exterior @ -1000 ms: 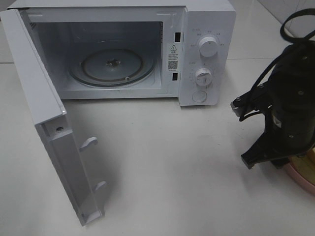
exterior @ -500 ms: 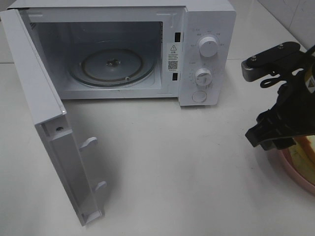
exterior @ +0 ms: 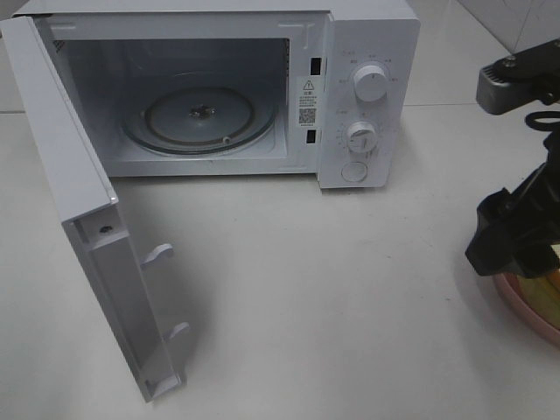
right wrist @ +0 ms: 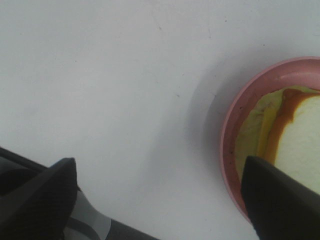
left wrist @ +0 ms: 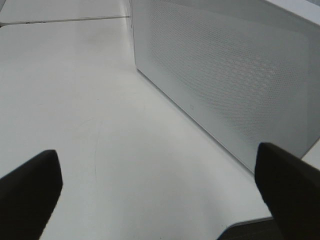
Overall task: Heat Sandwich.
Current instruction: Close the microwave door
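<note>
My right pincer gapes wide beside the sandwich at frame right; descending off-centre could tip its pink plate.

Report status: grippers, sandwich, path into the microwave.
Left gripper open, empty, beside white microwave door. Right gripper open above round pink plate; white-bread sandwich not gripped. Microwave cavity open, nothing blocking.

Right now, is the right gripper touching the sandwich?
Cannot tell. In the right wrist view, one finger overlaps the sandwich on the pink plate; contact is hidden.
</note>
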You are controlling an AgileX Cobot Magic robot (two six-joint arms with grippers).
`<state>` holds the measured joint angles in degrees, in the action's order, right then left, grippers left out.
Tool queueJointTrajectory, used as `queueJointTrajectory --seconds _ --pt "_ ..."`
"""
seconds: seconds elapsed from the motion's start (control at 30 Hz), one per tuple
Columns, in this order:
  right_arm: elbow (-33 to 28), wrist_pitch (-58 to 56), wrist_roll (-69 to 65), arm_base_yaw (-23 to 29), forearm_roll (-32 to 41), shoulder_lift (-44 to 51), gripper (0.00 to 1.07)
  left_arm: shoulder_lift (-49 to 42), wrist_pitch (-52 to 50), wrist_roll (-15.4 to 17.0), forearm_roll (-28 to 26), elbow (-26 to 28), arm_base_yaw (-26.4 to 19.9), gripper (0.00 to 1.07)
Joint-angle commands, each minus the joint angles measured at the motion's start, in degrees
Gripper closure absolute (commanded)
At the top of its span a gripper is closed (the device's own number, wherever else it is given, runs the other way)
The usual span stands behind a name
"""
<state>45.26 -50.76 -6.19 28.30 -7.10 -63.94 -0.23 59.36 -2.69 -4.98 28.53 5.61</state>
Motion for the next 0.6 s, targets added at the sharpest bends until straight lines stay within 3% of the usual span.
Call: queueJointTrajectory --seconds 0.03,0.27,0.6 --pt "0.1 -2.5 2.1 -0.3 2.2 2.4 0.25 -1.3 -0.5 0.2 0.0 -0.2 -0.2 0.03" --pt "0.1 -5.7 7.0 -0.3 8.3 10.7 0.29 -1.3 -0.5 0.2 0.0 -0.2 -0.2 0.03" --pt "0.1 -9.6 7.0 -0.3 7.6 20.3 0.30 -1.3 -0.5 0.2 0.0 -0.2 -0.2 0.03"
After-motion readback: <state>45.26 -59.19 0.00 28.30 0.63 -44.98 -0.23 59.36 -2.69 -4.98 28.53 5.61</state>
